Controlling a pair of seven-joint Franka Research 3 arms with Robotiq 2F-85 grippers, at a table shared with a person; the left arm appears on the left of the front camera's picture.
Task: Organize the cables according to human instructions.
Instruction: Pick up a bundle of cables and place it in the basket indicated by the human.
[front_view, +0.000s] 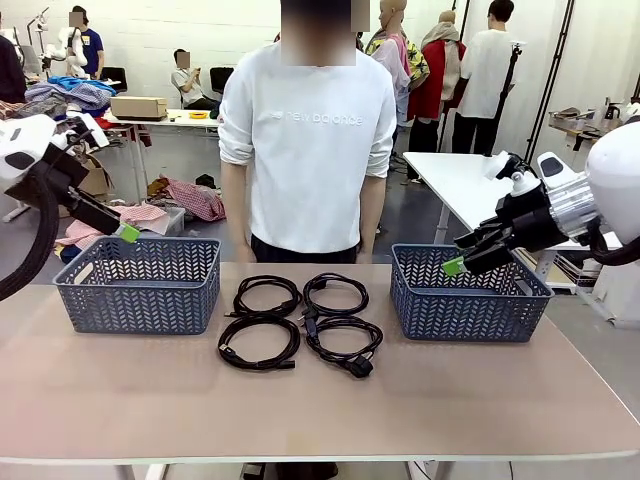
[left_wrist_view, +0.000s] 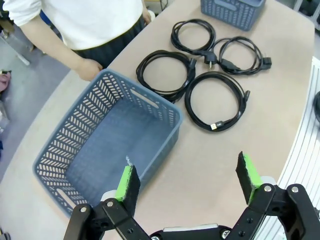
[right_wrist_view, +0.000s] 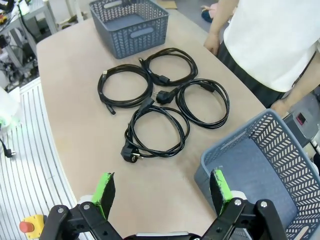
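On the tan desk (front_view: 120, 400) four coiled cables (front_view: 308, 322) lie between two blue-grey baskets (front_view: 140, 300). They look light and floppy with hard plugs (front_view: 358, 367); pinching across a coil's bundled strands seems safest. The left tool (left_wrist_view: 186, 177) and right tool (right_wrist_view: 162, 186) hover with fingers apart, empty.

right tool (right_wrist_view: 162, 189): jaws apart | cables (right_wrist_view: 164, 95): four coils between near basket (right_wrist_view: 234, 145) and far basket (right_wrist_view: 132, 34)
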